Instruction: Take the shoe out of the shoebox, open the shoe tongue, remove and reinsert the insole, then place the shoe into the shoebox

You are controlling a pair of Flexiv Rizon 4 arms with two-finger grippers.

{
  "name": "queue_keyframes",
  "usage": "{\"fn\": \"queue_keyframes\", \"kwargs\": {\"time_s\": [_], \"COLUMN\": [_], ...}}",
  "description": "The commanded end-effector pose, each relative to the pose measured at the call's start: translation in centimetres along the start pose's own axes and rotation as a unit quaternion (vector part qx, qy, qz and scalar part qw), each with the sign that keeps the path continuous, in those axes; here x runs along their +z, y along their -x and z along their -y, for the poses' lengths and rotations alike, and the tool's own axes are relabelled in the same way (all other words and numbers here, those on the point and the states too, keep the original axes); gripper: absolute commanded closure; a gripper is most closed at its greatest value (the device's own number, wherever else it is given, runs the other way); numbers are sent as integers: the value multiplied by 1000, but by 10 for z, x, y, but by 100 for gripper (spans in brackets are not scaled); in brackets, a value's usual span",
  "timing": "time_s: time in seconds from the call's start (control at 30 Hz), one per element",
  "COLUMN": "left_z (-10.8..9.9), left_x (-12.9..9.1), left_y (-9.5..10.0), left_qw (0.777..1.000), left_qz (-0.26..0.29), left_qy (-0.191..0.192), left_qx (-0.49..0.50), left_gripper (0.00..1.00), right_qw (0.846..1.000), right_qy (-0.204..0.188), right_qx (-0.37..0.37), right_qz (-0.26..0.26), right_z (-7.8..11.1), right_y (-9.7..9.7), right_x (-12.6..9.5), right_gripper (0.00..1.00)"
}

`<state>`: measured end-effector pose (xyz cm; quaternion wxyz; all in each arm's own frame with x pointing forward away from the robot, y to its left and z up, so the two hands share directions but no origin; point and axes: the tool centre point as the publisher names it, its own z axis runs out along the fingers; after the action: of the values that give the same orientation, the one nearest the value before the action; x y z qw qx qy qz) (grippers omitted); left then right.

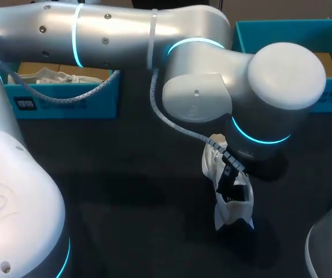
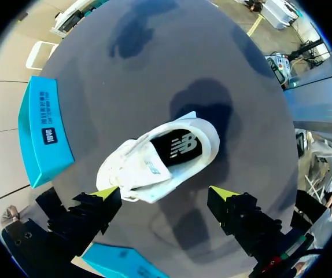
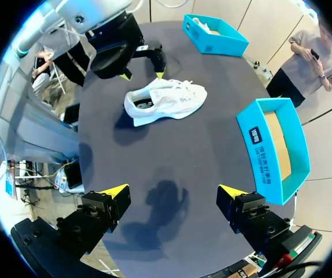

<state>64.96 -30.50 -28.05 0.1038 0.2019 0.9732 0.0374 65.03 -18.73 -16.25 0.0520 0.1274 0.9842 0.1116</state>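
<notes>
One soft white shoe (image 2: 154,165) lies just ahead of the left gripper (image 2: 165,192); its fingers (image 2: 96,211) stand wide apart, holding nothing. The right gripper (image 3: 174,190), well away, gapes empty too.

Silver arm (image 1: 114,35), cyan rings (image 1: 76,40), coiled cable (image 1: 177,130)

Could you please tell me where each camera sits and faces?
Head view: fixed above and behind, looking down on the table; left arm reaches above the shoe.
Left wrist view: on the left wrist, looking down past the open left gripper at the shoe.
Right wrist view: on the right wrist, looking across the table past the open right gripper.
All three share the shoe.
</notes>
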Motion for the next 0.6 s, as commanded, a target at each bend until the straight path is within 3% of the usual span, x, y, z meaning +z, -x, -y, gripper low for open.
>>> {"fn": "queue_keyframes", "kwargs": {"time_s": [0.03,0.17,0.6], "left_z": [-2,1,25], "left_x": [-2,-2,7], "left_y": [-1,0,-31], "left_qw": [998,988,980], "left_qz": [-6,-15,-58], "left_qy": [-30,-58,-87], "left_qx": [-58,-143,-171], "left_gripper": [0,0,0], "right_qw": [1000,1000,1000], "right_qy": [-2,-2,-2], "right_qx": [0,0,0], "right_qz": [-2,-2,-2], "right_z": [-1,-1,-1], "right_y": [2,2,2], "right_x": [0,0,0], "right_gripper": [0,0,0]}}
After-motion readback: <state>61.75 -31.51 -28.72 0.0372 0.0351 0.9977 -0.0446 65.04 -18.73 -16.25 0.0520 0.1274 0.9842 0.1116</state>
